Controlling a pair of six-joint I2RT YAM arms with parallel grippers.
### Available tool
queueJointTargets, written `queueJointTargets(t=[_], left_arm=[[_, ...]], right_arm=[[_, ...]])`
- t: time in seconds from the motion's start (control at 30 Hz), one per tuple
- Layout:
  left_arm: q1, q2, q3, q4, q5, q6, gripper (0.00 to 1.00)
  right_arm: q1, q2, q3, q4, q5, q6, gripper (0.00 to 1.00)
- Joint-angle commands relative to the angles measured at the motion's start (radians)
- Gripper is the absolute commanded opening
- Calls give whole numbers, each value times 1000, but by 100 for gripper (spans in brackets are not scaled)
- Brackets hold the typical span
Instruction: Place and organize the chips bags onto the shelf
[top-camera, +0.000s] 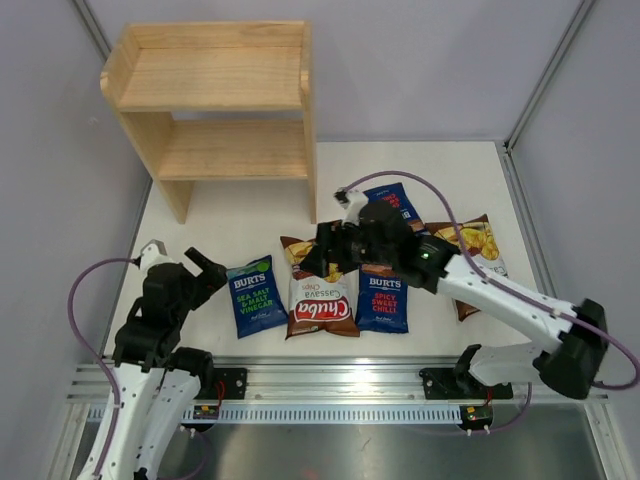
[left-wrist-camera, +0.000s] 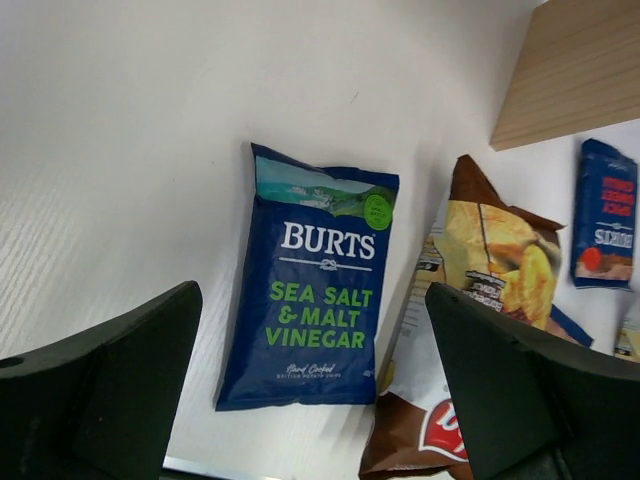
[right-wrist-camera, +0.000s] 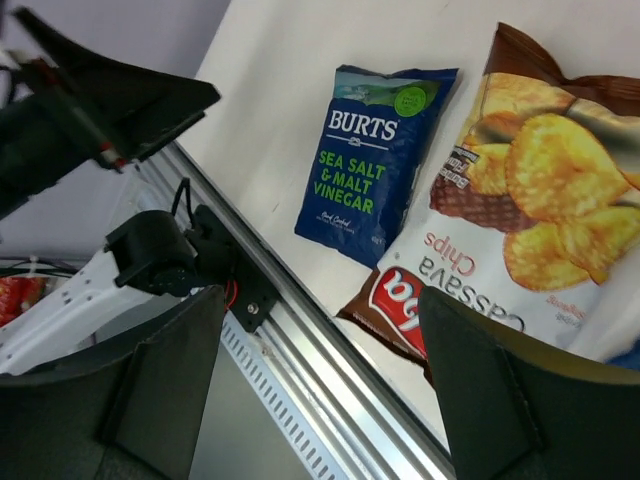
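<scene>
Under the wide right jaws lies a Chuba bag (right-wrist-camera: 530, 190), left jaws likewise wide.

The shelf (top-camera: 215, 100) is standing at the far left of the desk (top-camera: 230, 220), and three chips bags are lying in a row near the front edge: the Sea Salt & Malt Vinegar bag (top-camera: 256, 296) on the left, the Chuba bag (top-camera: 320, 308) in the middle, the Spicy Sweet Chilli bag (top-camera: 383, 300) on the right. Another Burts bag (top-camera: 400, 198) is lying behind the row, right of the shelf, and a fifth chips bag (top-camera: 478, 245) is lying farthest right.
</scene>
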Motion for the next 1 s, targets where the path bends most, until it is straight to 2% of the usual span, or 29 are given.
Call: queueJointTargets(t=[0.0, 0.13, 0.27, 0.43, 0.7, 0.97], left_arm=[[-1, -56, 63, -44, -52, -44, 99], [-1, -71, 150, -133, -58, -15, 99], [-1, -117, 247, -187, -36, 34, 99], [-1, -106, 377, -254, -2, 173, 99], [-1, -194, 334, -220, 73, 279, 99], [-1, -188, 301, -227, 82, 322, 99]], right_arm=[[98, 183, 142, 27, 147, -43, 84], [156, 426, 276, 41, 266, -22, 78], [176, 591, 407, 50, 307, 0, 74], [178, 781, 516, 24, 369, 18, 73], [173, 976, 633, 23, 389, 43, 70], [153, 1058, 612, 84, 314, 81, 63]])
